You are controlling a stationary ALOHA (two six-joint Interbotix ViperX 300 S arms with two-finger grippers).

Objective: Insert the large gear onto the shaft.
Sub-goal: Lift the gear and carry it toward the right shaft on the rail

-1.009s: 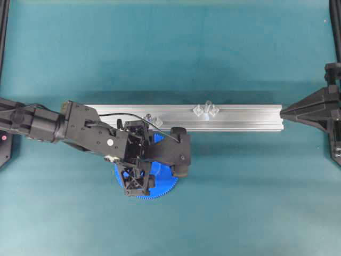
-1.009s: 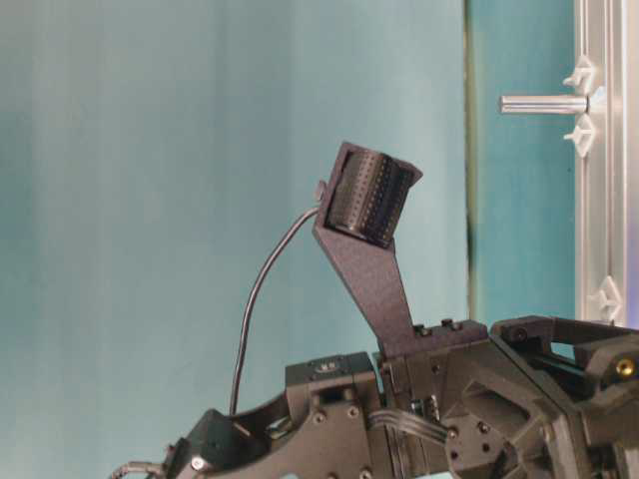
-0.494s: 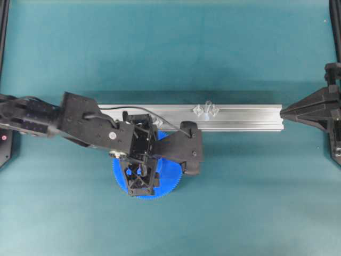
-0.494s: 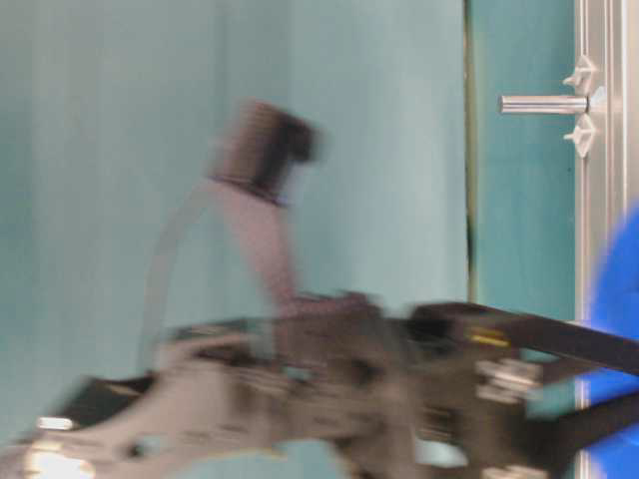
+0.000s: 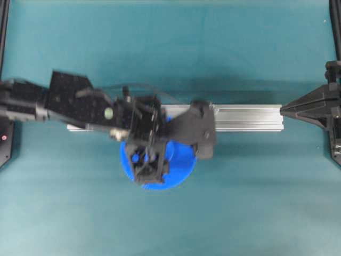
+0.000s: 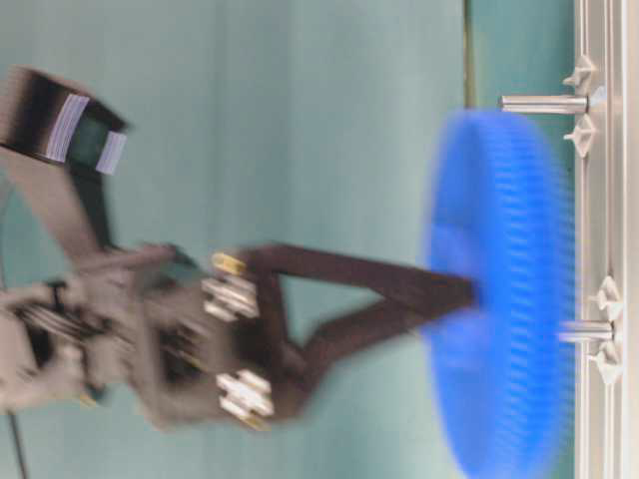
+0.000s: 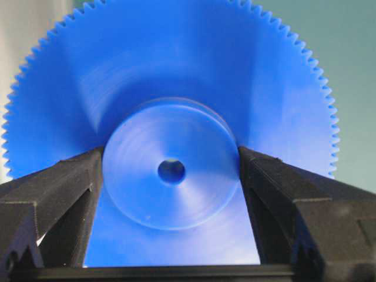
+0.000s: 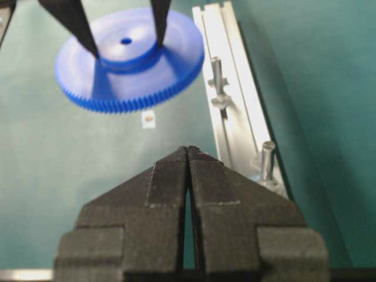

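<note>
Lifted off the tabletop (image 5: 256, 202) since a second ago, the large gear (image 5: 178, 170) hangs level, pinched by its hub in the left gripper (image 7: 171, 170), just at six o'clock of the rail (image 5: 248, 117), ready for carrying toward the shaft (image 8: 216, 76).

Even, bright overhead lighting; soft shadows on the teal table (image 5: 256, 202). Table-level view: the toothed bright-blue plastic gear disc (image 6: 504, 289) and the black arm are motion-blurred. Wrist views sharp.
</note>
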